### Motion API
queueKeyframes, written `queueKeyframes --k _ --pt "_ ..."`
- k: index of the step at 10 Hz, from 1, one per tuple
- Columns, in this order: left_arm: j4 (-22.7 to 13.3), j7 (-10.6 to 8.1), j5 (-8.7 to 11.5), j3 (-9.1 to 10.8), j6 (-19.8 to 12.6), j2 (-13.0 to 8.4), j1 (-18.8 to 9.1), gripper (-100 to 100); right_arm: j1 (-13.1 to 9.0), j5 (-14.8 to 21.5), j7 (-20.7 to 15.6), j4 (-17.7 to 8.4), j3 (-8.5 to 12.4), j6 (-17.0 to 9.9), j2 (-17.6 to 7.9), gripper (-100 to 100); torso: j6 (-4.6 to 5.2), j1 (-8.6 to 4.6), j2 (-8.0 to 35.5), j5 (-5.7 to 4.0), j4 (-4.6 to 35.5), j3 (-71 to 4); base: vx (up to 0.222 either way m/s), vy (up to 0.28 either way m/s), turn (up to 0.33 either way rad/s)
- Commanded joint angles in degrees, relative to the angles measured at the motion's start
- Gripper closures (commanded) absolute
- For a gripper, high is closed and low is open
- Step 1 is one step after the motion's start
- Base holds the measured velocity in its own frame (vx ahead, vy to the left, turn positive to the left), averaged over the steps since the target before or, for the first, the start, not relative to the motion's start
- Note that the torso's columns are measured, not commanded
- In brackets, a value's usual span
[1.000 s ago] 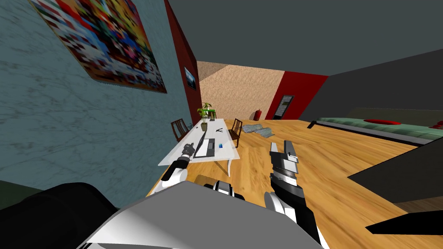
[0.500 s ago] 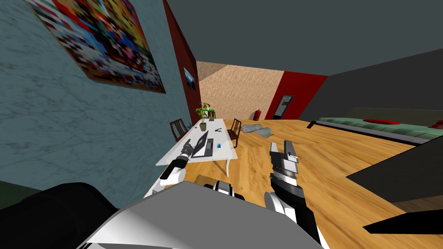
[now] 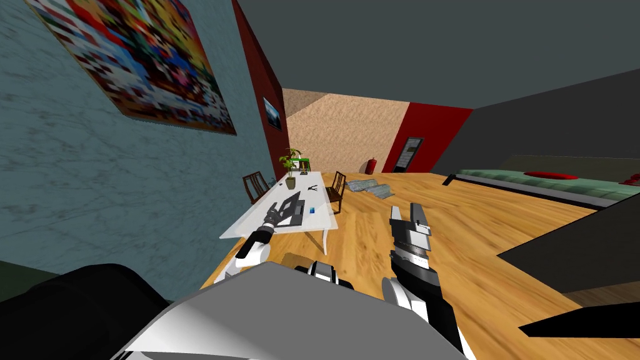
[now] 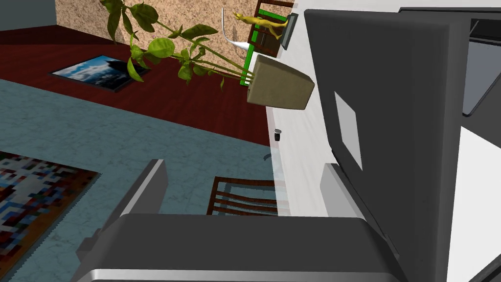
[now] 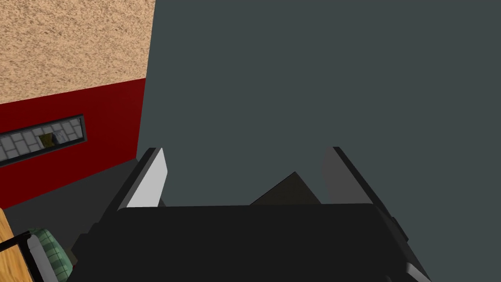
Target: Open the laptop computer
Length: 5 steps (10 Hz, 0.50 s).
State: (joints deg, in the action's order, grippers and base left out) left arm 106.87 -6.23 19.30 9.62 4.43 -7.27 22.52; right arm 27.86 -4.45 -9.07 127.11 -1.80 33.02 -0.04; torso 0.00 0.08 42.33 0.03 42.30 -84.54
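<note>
1. The left gripper [image 4: 244, 188] is seen with its fingers spread and nothing pinched between them. One finger lies right at the back of the lid of the laptop [image 4: 391, 122].
2. The laptop is found on the white table [image 4: 298, 161], at the end nearer the robot. Its dark grey lid, marked with a pale square, is raised off the base.
3. Farther along the same table a tan pot [image 4: 281, 88] is stood upright, and a green leafy plant [image 4: 161, 46] is held in it.
4. A small blue thing [image 3: 311, 210] is seen on the table just beside the laptop.
5. A wooden chair [image 4: 239, 196] is set at the table's side towards the blue-grey wall.
6. The right gripper [image 3: 409, 215] is seen well apart from the table, over the wooden floor [image 3: 500, 237], with its fingers spread and empty.
</note>
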Motion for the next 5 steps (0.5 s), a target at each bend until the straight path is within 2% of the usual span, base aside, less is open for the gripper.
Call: queueKeyframes --k 1,3,4,5 --pt "-1.67 -0.15 -0.05 -0.27 0.84 3.39 -0.52 -100 0.0 0.0 0.0 0.0 0.0 0.0 0.0 0 0.0 0.02 0.02 0.0 0.01 0.01 -0.004 -0.044 0.001" --pt "-1.97 -0.17 -0.07 -0.32 0.95 5.82 -0.61 -100 0.0 0.0 0.0 0.0 0.01 0.0 -0.01 0 0.0 0.08 -0.07 0.02 -0.02 -0.04 0.001 -0.009 0.0" --pt "-1.89 -0.15 -0.07 -0.3 0.93 5.07 -0.62 -100 0.0 0.0 0.0 0.0 0.01 0.0 -0.01 0 0.0 0.03 -0.08 0.0 -0.02 -0.05 0.0 0.0 0.0" --pt "-0.53 -0.16 0.17 0.16 -0.28 5.09 -0.35 -100 0.0 0.0 0.0 0.0 0.01 0.0 -0.01 0 0.0 -0.03 -0.06 -0.01 -0.02 -0.04 0.092 0.025 -0.01"
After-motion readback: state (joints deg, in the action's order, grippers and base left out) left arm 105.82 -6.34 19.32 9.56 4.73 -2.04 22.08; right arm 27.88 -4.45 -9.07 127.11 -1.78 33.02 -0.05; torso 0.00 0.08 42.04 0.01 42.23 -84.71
